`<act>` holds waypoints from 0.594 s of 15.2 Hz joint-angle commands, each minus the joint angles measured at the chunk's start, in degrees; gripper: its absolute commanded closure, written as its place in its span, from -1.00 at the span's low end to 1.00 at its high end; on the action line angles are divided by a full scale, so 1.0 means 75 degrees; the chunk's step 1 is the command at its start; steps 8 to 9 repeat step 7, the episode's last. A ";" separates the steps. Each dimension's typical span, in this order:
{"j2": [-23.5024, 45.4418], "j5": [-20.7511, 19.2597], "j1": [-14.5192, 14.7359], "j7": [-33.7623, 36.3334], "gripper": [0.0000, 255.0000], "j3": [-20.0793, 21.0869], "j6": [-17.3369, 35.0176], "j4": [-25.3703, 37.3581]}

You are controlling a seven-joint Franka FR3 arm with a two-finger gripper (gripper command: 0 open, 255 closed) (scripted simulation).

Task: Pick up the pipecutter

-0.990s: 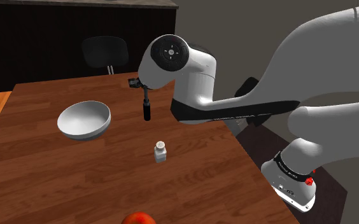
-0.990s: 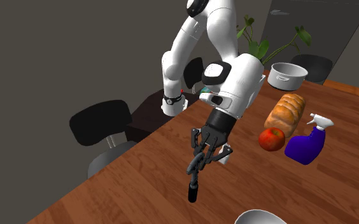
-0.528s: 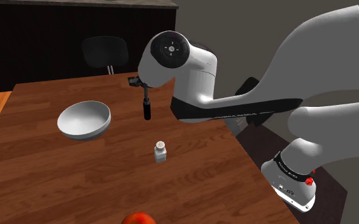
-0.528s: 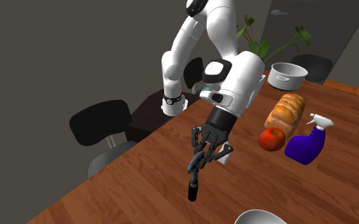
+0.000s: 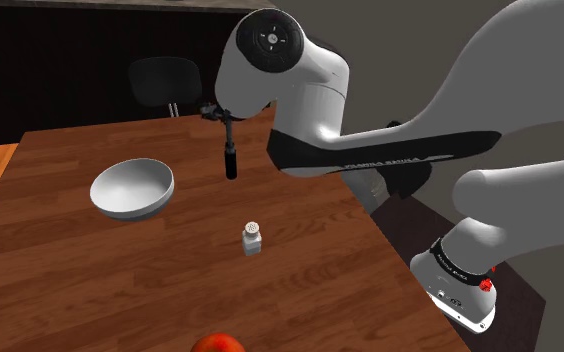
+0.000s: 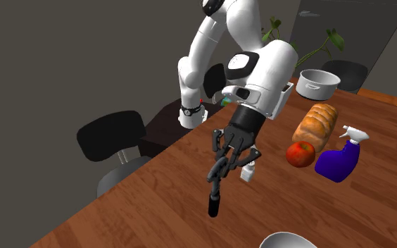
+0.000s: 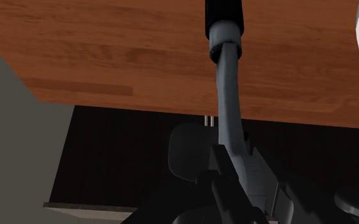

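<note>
Over the table's near-chair edge: pipecutter (image 6: 213,203) hangs handle-down from the gripper (image 6: 224,163), black grip lowest, grey shank above it.
Gripper state: clenched on the pipecutter's upper end; fingers wrapped round the head.
Contact with wood: handle tip looks clear of the table (image 6: 155,211), not certain.
Shoulder view, own items: white bowl (image 5: 132,188) on the view's left of the tool; small shaker (image 5: 253,238) nearer the stand; red apple (image 5: 218,343) cut by the bottom edge.
Second exterior view, own items: bread loaf (image 6: 315,125), purple spray bottle (image 6: 338,158), grey pot (image 6: 317,83), green plant (image 6: 288,46). Apple sits between loaf and bottle; shaker stands just behind the gripper.
Wrist view: shank curves out from the fingers to the grip, table beyond; black chair (image 7: 191,149) under the table's edge.
Writing: lettering on the arm's (image 5: 370,160) dark forearm band and on the base ring, too small to read.
</note>
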 commanded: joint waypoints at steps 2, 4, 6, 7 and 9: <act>0.0089 -0.0003 0.0201 -0.0139 1.00 -0.0243 -0.0260 0.0182; 0.0138 0.0001 0.0326 -0.0230 1.00 -0.0396 -0.0424 0.0300; 0.0165 0.0005 0.0395 -0.0283 1.00 -0.0481 -0.0518 0.0369; 0.0164 0.0005 0.0395 -0.0283 1.00 -0.0480 -0.0518 0.0370; 0.0164 0.0005 0.0395 -0.0283 1.00 -0.0480 -0.0518 0.0370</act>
